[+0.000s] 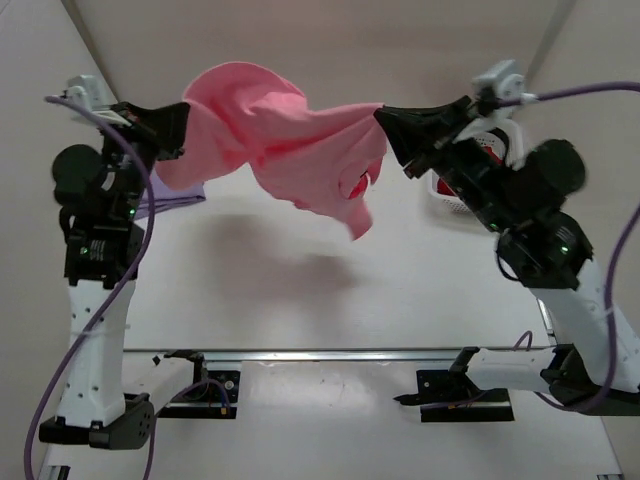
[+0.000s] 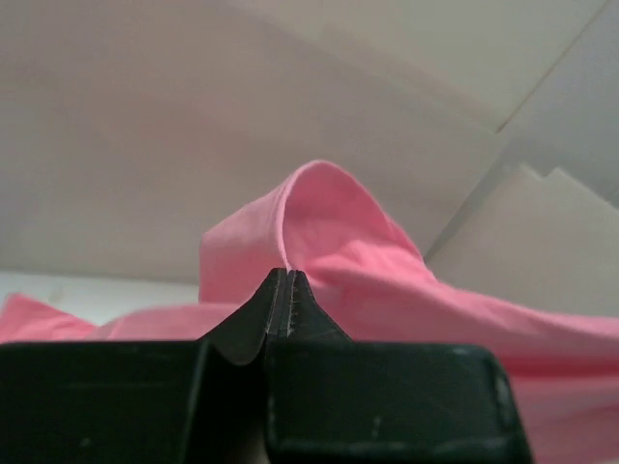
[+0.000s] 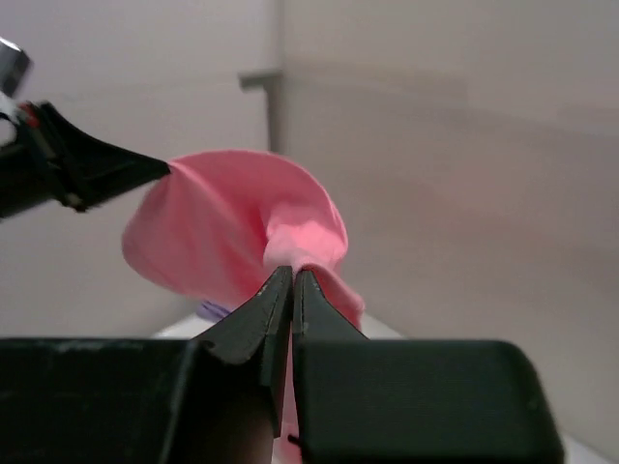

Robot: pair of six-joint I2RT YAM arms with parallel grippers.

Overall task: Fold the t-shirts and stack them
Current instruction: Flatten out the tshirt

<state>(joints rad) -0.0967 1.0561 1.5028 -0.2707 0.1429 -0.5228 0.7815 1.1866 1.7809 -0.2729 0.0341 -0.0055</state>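
Basket: white lattice basket (image 1: pixel 447 198) at the table's right side, mostly hidden behind the right arm (image 1: pixel 530 200); dark red (image 1: pixel 489 148) cloth shows inside it, on both sides of the arm
Pink t-shirt (image 1: pixel 270 130): off the table, strung in the air between the two grippers; bunched and twisted, with a loose flap hanging from its right half
Left gripper (image 1: pixel 183 125): clenched on the shirt's left edge; cloth pinched at the tips in the left wrist view
Right gripper (image 1: pixel 381 116): clamped on the shirt's right edge; jaws together, fabric spilling out beyond them
Lavender t-shirt (image 1: pixel 176 203): lying on the table at the left, below the pink one's left end; largely covered by the left arm (image 1: pixel 95 230) and the hanging cloth
Table (image 1: pixel 300 300): pale; the shirt's shadow falls on it beneath the flap
In the way: right arm blocks the basket; left arm blocks the lavender shirt
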